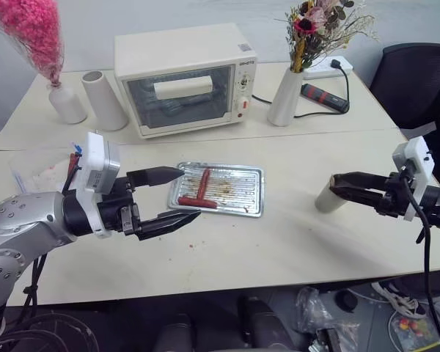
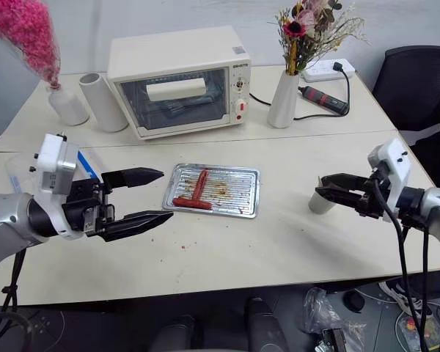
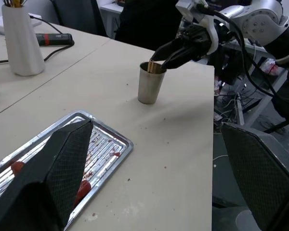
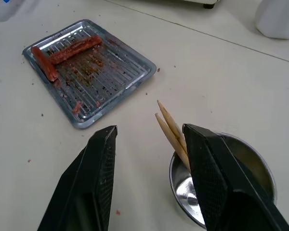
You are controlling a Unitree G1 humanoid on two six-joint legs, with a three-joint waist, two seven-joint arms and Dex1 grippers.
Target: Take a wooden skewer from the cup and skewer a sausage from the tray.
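Observation:
The silver tray (image 1: 254, 195) lies mid-table with two dark red sausages (image 1: 204, 183) crossed in a T at its left end. My left gripper (image 1: 189, 193) hovers open just left of the tray, fingers level and empty. At the right side of the table stands the tapered cup (image 1: 326, 196) with several wooden skewers (image 4: 169, 127) sticking out of it. My right gripper (image 4: 149, 129) is at the cup's rim, fingers apart. The skewer tips stand between its fingers, close to one finger (image 4: 202, 159), and are not pinched.
A white toaster oven (image 1: 183, 77) stands behind the tray. A tall white cylinder (image 1: 103, 99) and a vase of pink flowers (image 1: 66, 103) stand at the back left, a flower vase (image 1: 284, 95) at the back right. A plastic bag (image 1: 37, 172) lies far left. A black chair (image 1: 418, 81) is far right.

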